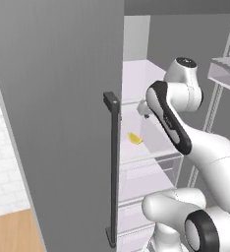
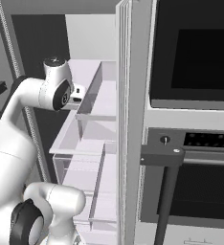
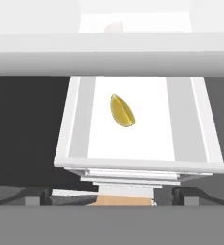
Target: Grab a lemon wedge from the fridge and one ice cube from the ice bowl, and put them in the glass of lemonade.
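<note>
The fridge (image 1: 58,123) stands open and my arm reaches into it. A small bright-yellow lemon wedge (image 3: 121,111) lies alone on a white shelf (image 3: 181,119); from the left base it shows as the same lemon wedge (image 1: 134,139), just below my forearm. My gripper (image 3: 113,197) hovers above the shelf, pointing down at the wedge, well apart from it. Its two dark fingertips (image 3: 36,196) stand wide at the view's lower corners, open with nothing between them. The ice bowl and the glass of lemonade are out of view.
The open fridge door's dark bar handle (image 1: 114,167) stands left of the opening. Clear drawers (image 2: 85,167) sit under the shelf. The open door's edge (image 2: 130,119) and door bins (image 2: 102,91) flank my arm. A dark oven (image 2: 195,119) lies to the right.
</note>
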Robot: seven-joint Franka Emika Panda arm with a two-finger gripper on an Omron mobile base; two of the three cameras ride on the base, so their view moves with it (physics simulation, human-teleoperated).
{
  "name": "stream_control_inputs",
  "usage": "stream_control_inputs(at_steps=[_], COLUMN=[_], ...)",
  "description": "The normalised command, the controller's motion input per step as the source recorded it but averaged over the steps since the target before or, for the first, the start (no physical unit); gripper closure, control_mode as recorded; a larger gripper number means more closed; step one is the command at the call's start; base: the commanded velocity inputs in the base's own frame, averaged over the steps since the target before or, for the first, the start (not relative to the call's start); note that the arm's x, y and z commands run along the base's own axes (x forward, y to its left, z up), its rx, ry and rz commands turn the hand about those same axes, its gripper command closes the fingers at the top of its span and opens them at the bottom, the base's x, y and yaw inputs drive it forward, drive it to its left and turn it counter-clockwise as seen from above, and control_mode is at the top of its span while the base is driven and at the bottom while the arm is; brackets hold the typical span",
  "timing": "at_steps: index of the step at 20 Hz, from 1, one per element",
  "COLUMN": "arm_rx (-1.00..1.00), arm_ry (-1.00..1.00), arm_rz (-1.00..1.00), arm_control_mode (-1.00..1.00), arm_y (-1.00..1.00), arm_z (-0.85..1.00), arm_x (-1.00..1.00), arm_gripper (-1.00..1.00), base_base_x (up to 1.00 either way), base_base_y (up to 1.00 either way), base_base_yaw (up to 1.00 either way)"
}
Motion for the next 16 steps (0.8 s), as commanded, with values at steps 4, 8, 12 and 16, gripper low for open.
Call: stream_control_inputs(at_steps=[4,8,12,16], arm_rx=[0.08,0.04,0.00,0.00], arm_ry=[0.00,0.00,0.01,0.03], arm_rz=[0.00,0.00,0.00,0.00], arm_control_mode=[-1.00,-1.00,-1.00,-1.00], arm_y=[-0.06,0.00,0.21,0.21], arm_z=[-0.78,-0.94,-0.76,-0.19], arm_x=[-0.34,-0.17,0.34,0.88], arm_gripper=[-1.00,-1.00,-1.00,-1.00], base_base_x=[0.00,0.00,0.00,0.00], base_base_y=[0.00,0.00,0.00,0.00], base_base_yaw=[0.00,0.00,0.00,0.00])
